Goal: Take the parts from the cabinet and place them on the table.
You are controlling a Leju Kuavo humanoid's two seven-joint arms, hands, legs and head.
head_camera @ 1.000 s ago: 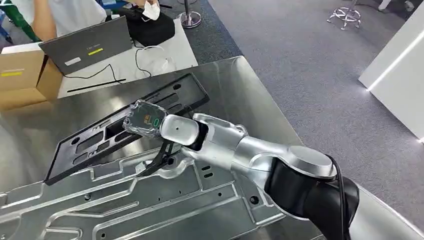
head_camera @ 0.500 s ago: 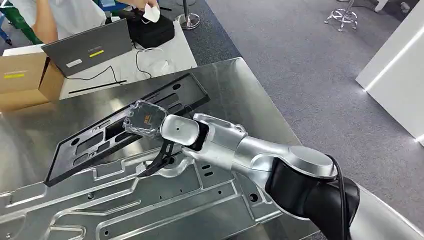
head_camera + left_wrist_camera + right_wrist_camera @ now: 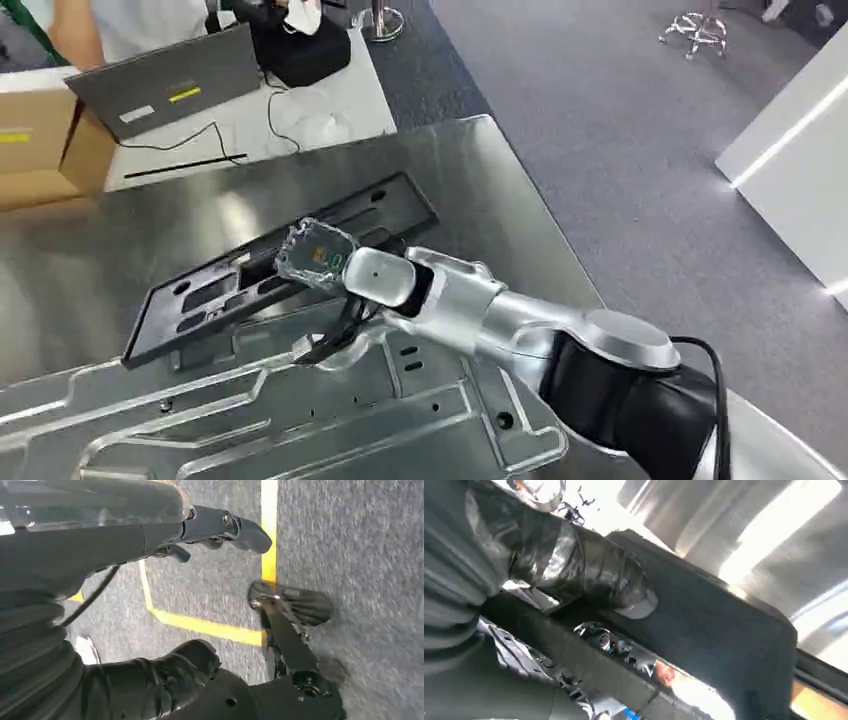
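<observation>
The robot is at the putting-down step. Its right hand [image 3: 325,262] holds the black frame part [image 3: 280,265], which is still held up above the shiny metal desk [image 3: 480,180], just beside the big silver plate part [image 3: 300,410]. In the right wrist view the thick grey thumb [image 3: 589,580] presses on top of the black frame's bar, w/ the darker fingers tucked under it, so the hand is pinching the frame.

The left hand [image 3: 215,530] hangs low over grey floor w/ yellow tape lines [image 3: 210,627]. It holds nothing; its fingers look a bit curled, but how far apart they are can't be told.

Next move, prob.: set the frame down on the desk, let the fingers go slack, slide them out from under the bar w/o dragging the frame, then lift away.

Writing: the laptop [image 3: 165,85] at the back has a white sticker and a yellow one, the cardboard box [image 3: 40,140] a yellow label. All too small to read. No brand can be made out.
</observation>
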